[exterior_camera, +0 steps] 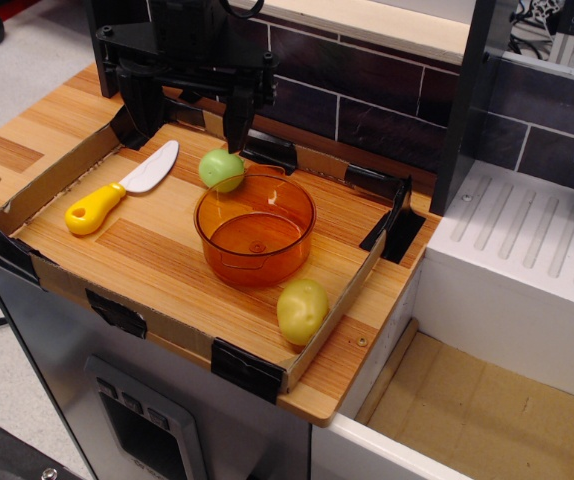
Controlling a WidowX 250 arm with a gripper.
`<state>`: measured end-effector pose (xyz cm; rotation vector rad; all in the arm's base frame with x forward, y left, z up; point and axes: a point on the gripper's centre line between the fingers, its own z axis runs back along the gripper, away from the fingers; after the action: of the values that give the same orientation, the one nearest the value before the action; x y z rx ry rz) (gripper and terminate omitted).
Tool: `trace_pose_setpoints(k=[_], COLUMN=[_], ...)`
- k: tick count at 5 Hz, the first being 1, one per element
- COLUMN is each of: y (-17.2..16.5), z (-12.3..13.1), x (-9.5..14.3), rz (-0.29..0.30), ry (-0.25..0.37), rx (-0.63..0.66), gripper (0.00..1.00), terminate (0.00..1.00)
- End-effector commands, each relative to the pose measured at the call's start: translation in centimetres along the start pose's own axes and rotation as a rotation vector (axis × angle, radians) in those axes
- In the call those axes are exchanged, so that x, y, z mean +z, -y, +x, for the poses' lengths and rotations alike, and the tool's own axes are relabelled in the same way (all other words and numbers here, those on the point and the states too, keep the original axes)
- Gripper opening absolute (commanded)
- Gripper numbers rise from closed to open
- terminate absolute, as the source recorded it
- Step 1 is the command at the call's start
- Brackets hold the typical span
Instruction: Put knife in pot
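The knife lies flat on the wooden tray floor at the left, its white blade pointing to the back right and its yellow handle to the front left. The translucent orange pot stands upright and empty in the middle of the tray. My black gripper hangs over the back left of the tray, behind the knife and the pot. Its two fingers stand wide apart with nothing between them.
A green round fruit rests against the pot's back rim. A yellow-green fruit lies at the front right by the cardboard wall. A low cardboard rim with black tape surrounds the tray. A white sink sits to the right.
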<state>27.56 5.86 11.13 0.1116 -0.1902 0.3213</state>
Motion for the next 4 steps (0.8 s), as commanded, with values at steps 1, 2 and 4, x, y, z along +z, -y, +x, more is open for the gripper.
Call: trace_pose_setpoints(k=[1, 2, 4], y=[0.0, -3.2, -7.3], z=[0.0, 0.6, 0.8], x=[0.0, -0.4, -2.4], rz=[0.0, -0.056, -0.172], ry=[0.0, -0.021, -0.04], rx=[0.0, -0.101, -0.322], gripper=[1.0, 1.0, 1.0], terminate=[0.0, 0.0, 0.0])
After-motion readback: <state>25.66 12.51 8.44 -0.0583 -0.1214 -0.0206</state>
